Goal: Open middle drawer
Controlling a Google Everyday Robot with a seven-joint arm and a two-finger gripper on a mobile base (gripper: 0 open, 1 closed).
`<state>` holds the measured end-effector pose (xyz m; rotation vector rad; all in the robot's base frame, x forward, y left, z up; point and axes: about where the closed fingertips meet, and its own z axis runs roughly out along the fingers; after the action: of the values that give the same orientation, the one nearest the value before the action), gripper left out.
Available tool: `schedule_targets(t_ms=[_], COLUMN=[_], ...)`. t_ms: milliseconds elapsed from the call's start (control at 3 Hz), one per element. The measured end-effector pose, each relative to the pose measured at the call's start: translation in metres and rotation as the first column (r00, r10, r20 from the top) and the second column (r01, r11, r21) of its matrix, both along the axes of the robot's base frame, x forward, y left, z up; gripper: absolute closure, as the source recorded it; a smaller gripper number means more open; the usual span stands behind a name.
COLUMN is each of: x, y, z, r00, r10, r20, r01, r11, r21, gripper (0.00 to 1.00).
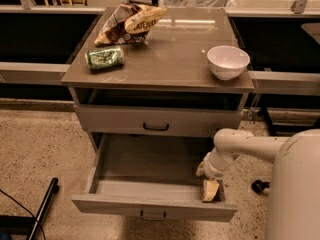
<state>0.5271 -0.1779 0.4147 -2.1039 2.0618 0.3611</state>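
The middle drawer point(125, 204) stands pulled well out beneath the closed top drawer point(156, 120), its floor exposed; the opening step appears all but complete. The tool point(210, 189) sits inside the drawer at its right front corner, close against the front wall; it is a little over half open. Next move, by my judgement: lift the tool clear without nudging the drawer back in.

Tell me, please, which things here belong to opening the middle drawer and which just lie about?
Job: the wide grey-beige metal middle drawer, pulled out; the pale gripper, inside its right front corner.
Lying about: round white bowl, green can on its side, crumpled snack bag, all on the cabinet top.
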Motion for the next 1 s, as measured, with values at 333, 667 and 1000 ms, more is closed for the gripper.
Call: schedule_targets(t_ms=[333, 667, 1000], x=[0.0, -0.0028, -0.0041], y=[0.0, 0.0013, 0.0018], z=[0.0, 0.0025, 0.0041], r00=[1.0, 0.9999, 0.9998], r10=[0.0, 0.01, 0.015], r20=[0.0, 0.006, 0.01], r01=[0.0, -0.01, -0.015], r11=[1.0, 1.0, 1.0], r21=[0.0, 0.001, -0.001], gripper=[0.15, 0.0, 0.0])
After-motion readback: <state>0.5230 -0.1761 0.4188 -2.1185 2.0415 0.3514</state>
